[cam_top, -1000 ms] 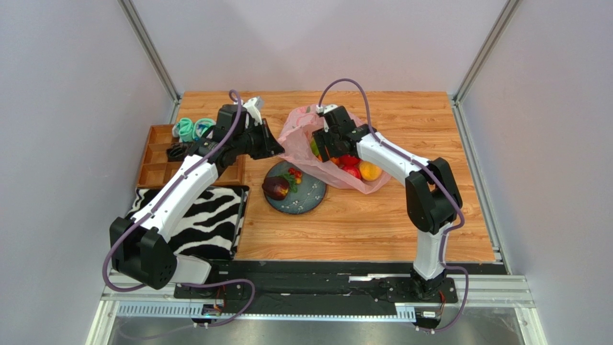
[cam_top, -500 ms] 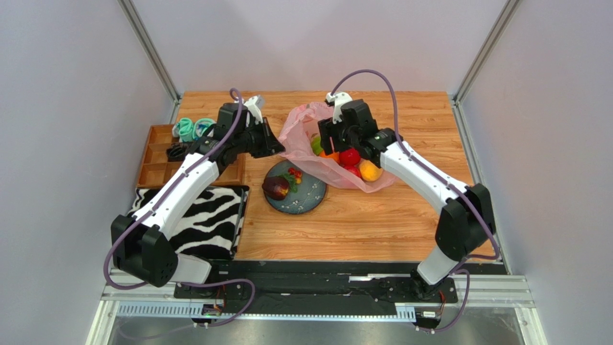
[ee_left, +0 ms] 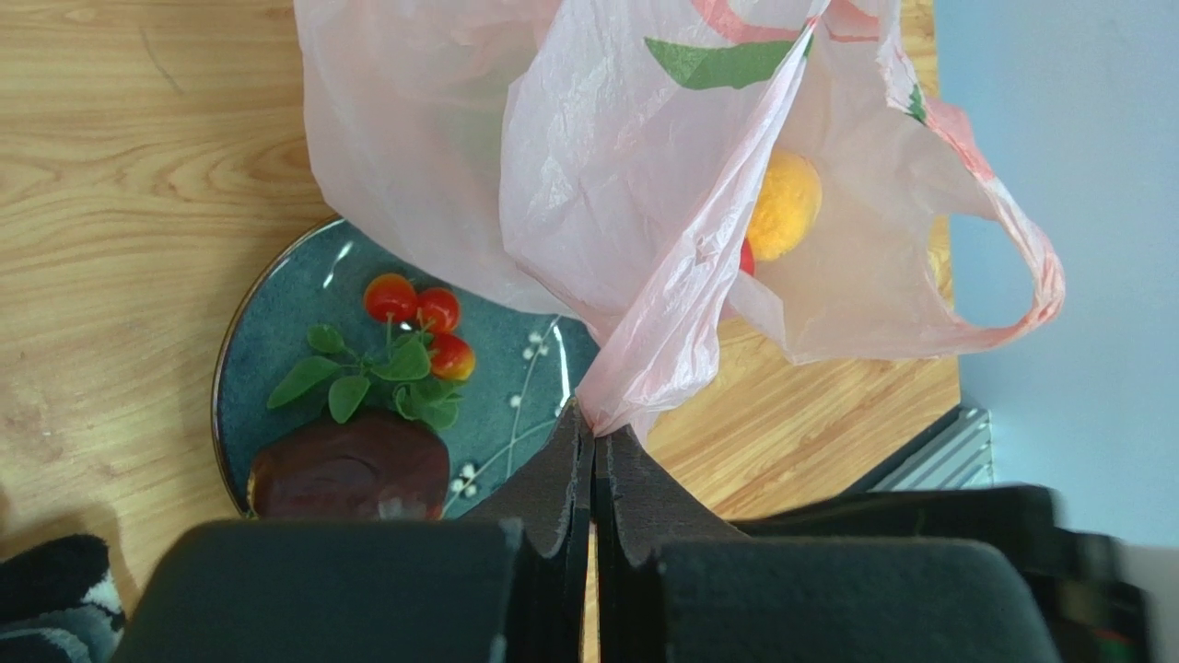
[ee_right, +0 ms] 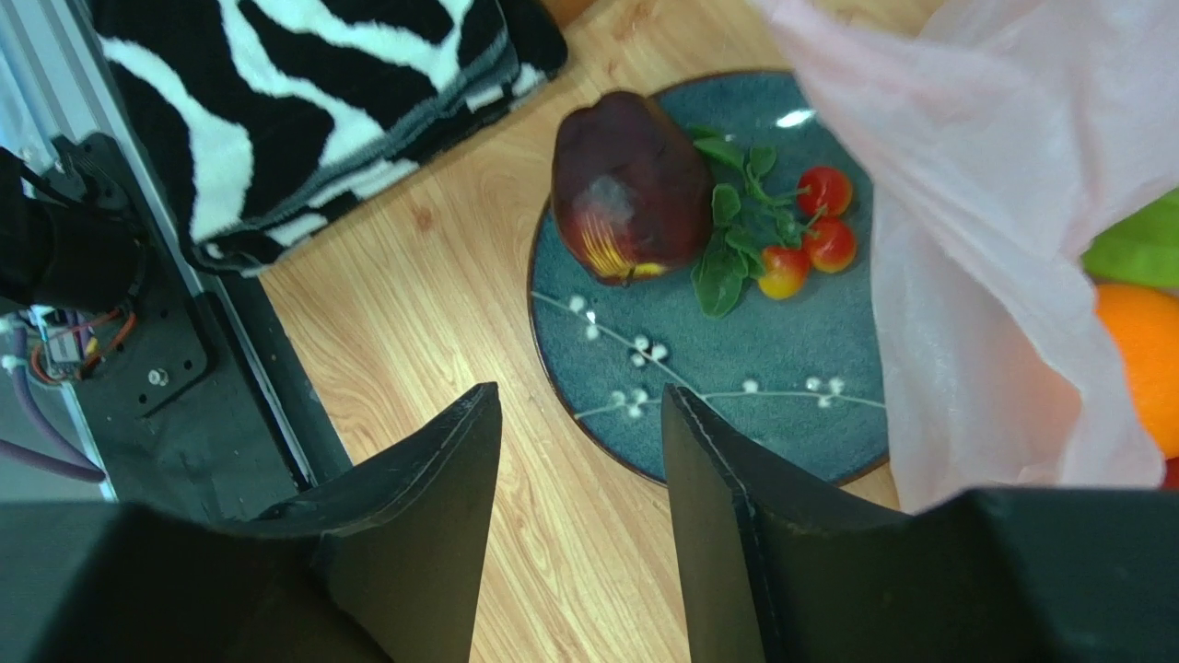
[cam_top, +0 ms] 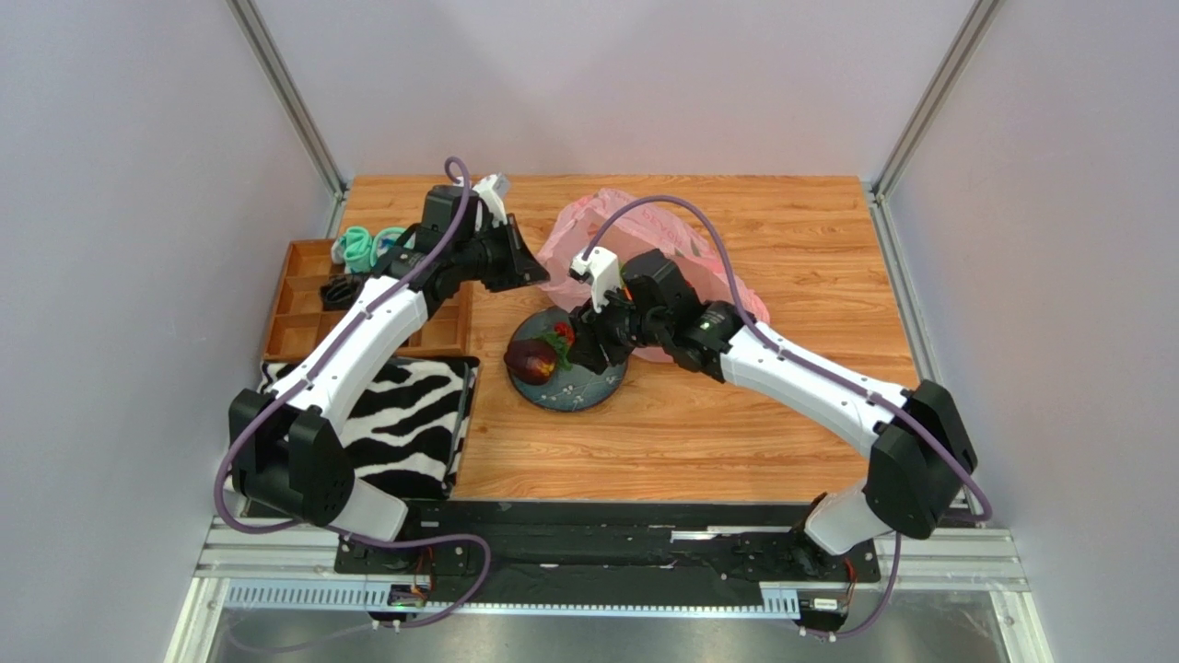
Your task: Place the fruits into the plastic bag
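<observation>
My left gripper (cam_top: 537, 281) is shut on the rim of the pink plastic bag (cam_top: 598, 238) and holds it up; the pinched edge shows in the left wrist view (ee_left: 598, 421). Through the bag (ee_left: 664, 180) I see a yellow-orange fruit (ee_left: 786, 205); an orange one (ee_right: 1142, 352) and a green one (ee_right: 1142, 246) show in the right wrist view. A dark purple fruit (cam_top: 530, 361) and red berries with leaves (cam_top: 561, 336) lie on the dark blue plate (cam_top: 574, 394). My right gripper (cam_top: 588, 346) is open and empty above the plate (ee_right: 775, 401), near the purple fruit (ee_right: 630, 187) and the berries (ee_right: 810, 242).
A zebra-striped cloth (cam_top: 401, 421) lies at the left front. A wooden compartment tray (cam_top: 298, 311) with green and black items stands at the left. The table's front rail (ee_right: 152, 346) is some way from the plate.
My right gripper has come out of the bag and moved left and forward, over the plate. The left gripper still holds the bag rim; the bag is still open, with fruits showing in it.
</observation>
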You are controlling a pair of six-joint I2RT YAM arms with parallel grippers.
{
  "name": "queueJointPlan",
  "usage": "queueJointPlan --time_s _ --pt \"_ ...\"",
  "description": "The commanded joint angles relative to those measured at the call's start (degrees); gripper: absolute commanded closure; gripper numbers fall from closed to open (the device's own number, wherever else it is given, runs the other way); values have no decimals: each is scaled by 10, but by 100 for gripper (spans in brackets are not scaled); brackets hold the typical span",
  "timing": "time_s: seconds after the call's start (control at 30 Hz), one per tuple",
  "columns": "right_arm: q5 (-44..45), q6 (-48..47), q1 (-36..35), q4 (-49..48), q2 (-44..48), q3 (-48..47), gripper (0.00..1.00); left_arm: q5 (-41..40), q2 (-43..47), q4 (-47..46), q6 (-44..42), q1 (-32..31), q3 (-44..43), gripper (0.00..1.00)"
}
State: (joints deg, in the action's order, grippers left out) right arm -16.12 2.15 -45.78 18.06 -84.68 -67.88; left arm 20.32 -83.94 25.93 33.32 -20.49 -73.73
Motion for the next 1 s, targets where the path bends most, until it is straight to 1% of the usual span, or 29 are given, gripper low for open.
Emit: queueJointPlan --time_s 0.0,0.13,0.27,0.33,0.67,0.97 --pt "-28 -11 8 -8 -58 -34 50 9 -3 -7 0 5 -33 100" --pt "-21 -16 7 4 -120 -70 54 10 -10 -6 -3 11 -36 100" --pt "30 -19 10 11 -167 -95 55 12 -13 -5 -4 13 -40 100" --pt "36 -19 16 10 -186 -106 55 12 -14 -7 -4 14 -40 100" --pt "83 -20 21 1 -250 -142 55 22 -23 -13 -3 14 -40 100" --pt "62 -19 26 -15 -275 -140 55 25 -28 -15 -6 16 -40 100"
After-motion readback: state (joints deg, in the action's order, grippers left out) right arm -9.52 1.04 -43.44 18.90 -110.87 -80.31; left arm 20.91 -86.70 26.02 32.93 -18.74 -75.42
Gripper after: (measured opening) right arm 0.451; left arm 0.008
